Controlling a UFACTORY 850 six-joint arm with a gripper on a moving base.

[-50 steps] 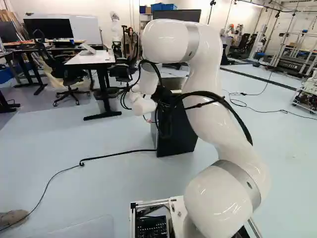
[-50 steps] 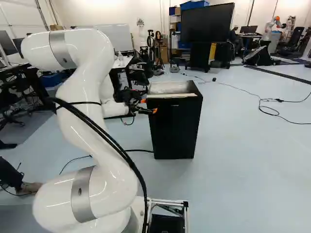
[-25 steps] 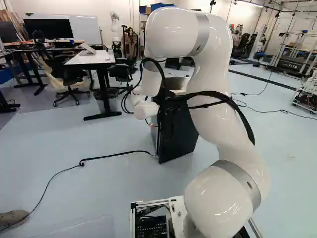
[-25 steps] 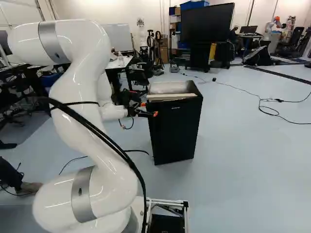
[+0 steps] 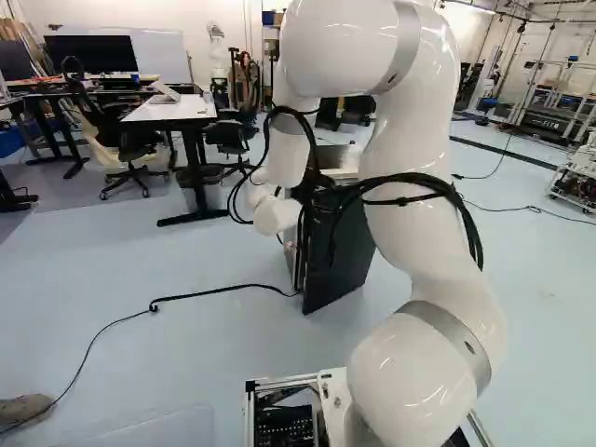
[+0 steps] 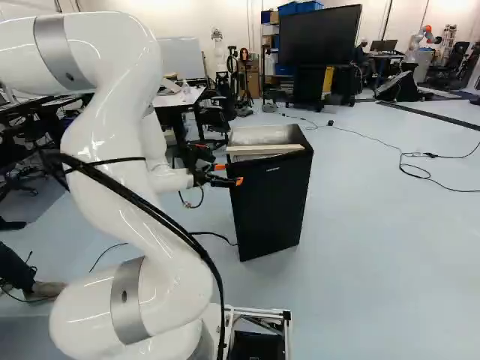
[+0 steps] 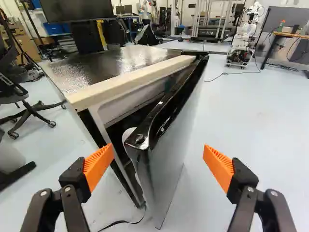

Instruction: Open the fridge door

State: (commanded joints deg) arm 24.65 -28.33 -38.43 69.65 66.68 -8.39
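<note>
A black fridge door (image 7: 166,169) stands wider open than a moment ago, its free edge farther off the near front corner of the fridge (image 7: 113,65), the task apparently partway done. That edge lies between the gripper's (image 7: 158,157) widely parted jaws, unclamped.

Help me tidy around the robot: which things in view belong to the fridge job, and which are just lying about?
Part of the job:
- fridge
- its door, ajar
- gripper, open, the door's free corner between its fingers

Just about:
- white-topped desk
- office chair beside it
- large black screen beyond the fridge
- cable at the right of the right base view
</note>
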